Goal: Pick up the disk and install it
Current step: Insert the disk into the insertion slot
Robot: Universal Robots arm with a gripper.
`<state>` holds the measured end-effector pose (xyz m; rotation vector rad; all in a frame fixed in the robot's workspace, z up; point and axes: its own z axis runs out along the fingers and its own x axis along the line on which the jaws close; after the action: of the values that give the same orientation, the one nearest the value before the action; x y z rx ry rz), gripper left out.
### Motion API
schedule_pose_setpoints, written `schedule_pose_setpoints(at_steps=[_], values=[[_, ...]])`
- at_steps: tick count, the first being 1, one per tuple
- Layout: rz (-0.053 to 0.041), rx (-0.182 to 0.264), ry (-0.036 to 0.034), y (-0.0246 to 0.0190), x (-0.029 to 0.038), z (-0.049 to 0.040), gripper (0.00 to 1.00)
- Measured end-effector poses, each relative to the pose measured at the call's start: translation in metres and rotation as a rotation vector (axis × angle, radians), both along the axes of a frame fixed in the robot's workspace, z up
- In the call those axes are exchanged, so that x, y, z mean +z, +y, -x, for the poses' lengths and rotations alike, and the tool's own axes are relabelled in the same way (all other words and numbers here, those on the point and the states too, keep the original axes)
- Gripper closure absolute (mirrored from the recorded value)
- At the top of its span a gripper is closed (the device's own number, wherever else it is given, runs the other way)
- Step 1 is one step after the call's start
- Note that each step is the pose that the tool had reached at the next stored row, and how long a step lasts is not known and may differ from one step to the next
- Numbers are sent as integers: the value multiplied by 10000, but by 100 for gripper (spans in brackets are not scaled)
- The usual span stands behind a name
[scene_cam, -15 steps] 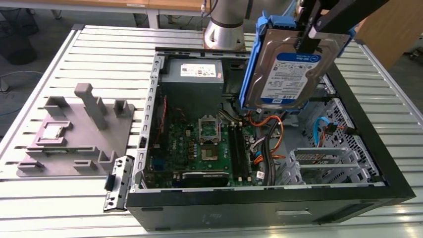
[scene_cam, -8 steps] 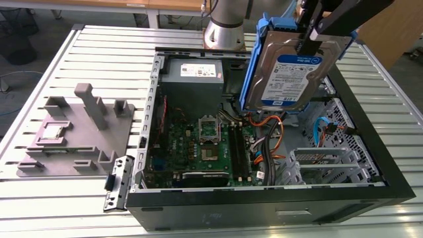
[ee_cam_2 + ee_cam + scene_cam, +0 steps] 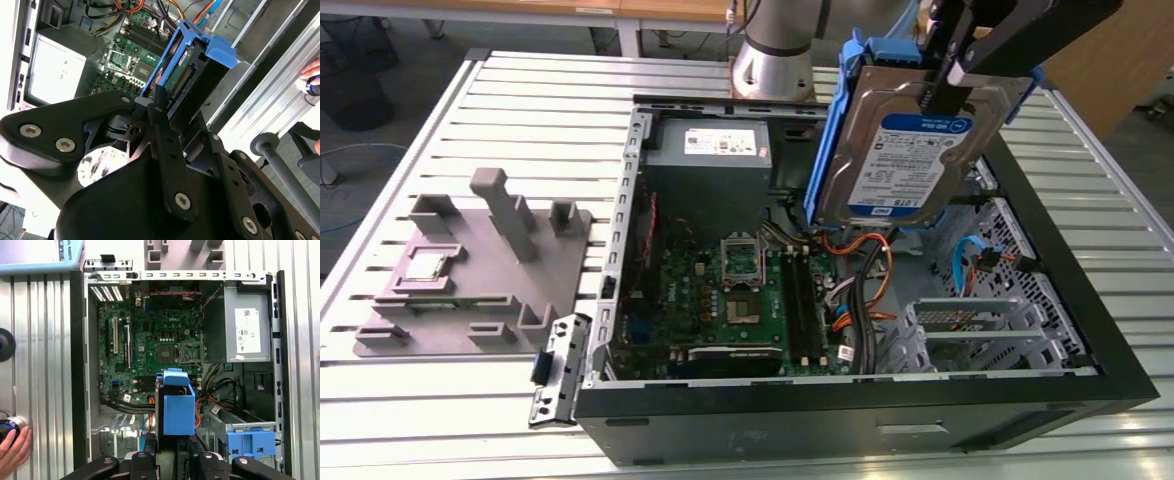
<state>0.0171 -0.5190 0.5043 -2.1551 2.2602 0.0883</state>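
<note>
In the exterior view the gripper (image 3: 945, 88) has its fingers closed on the upper edge of the disk (image 3: 891, 150), which hangs upright below it, label facing out, above the open computer case (image 3: 1067, 300) and clear of the motherboard (image 3: 734, 300). In the second wrist view the black fingers (image 3: 161, 112) clamp the near end of the disk (image 3: 182, 75), which reaches away from them toward the inside of the case. In the first wrist view the disk (image 3: 176, 410) shows end-on just beyond the gripper (image 3: 175, 460), over the case's interior, while a person's hand (image 3: 12, 450) lies outside the case wall.
</note>
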Motion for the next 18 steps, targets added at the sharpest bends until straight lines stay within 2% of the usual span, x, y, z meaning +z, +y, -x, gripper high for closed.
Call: schedule_pose_setpoints(at_steps=[15,18], values=[[0,0,0,-21,0,0,65],[1,0,0,-39,0,-1,65]])
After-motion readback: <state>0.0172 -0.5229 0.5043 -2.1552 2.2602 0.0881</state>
